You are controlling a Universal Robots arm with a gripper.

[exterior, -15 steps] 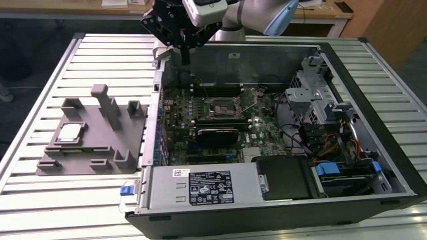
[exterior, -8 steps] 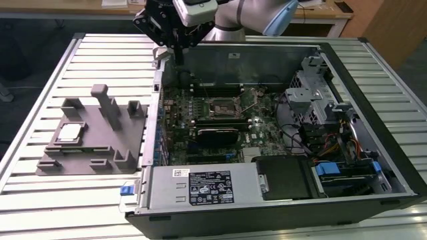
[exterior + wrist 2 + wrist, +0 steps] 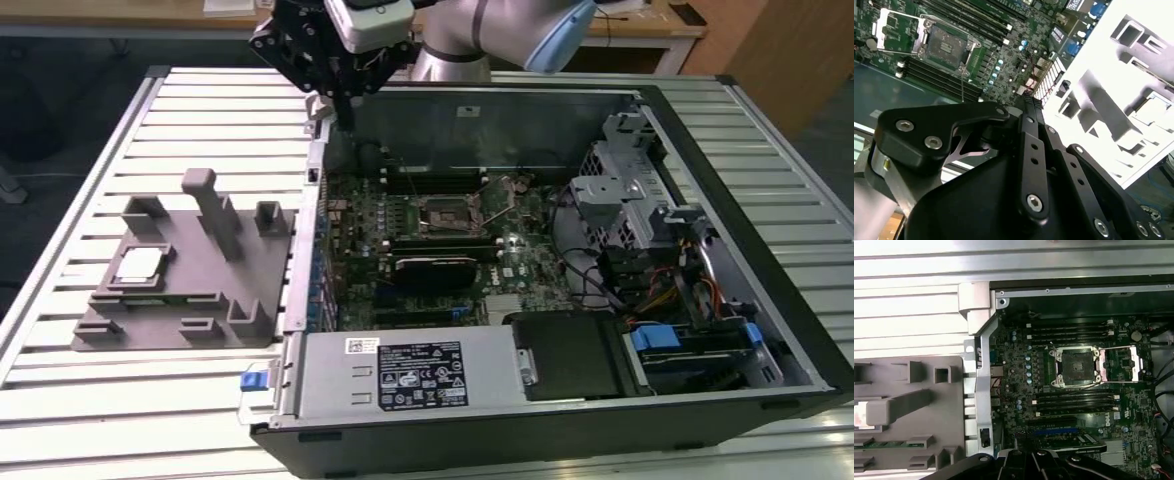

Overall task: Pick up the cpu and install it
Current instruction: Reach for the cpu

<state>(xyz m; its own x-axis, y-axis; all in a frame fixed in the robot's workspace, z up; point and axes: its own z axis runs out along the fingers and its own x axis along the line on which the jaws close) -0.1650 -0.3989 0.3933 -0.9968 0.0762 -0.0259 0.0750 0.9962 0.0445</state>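
Observation:
The cpu [image 3: 140,263], a small pale square chip, lies in a recess of the grey fixture [image 3: 200,290] on the exterior view's left, outside the computer case. In the first wrist view the cpu [image 3: 861,415] sits at the picture's edge. My gripper [image 3: 344,118] hangs above the case's far left corner, well away from the cpu. Its fingers [image 3: 1029,150] are shut together with nothing between them. The motherboard's socket [image 3: 447,212] [image 3: 1074,367] [image 3: 944,46] stands open, with its load plate [image 3: 1122,362] flipped aside and nothing in it.
The open black case [image 3: 747,130] lies on a slatted metal table [image 3: 160,110]. Inside are memory slots [image 3: 1069,331], a power supply [image 3: 400,372], drive cages [image 3: 627,170] and cables [image 3: 667,290]. The grey fixture has upright posts [image 3: 203,200].

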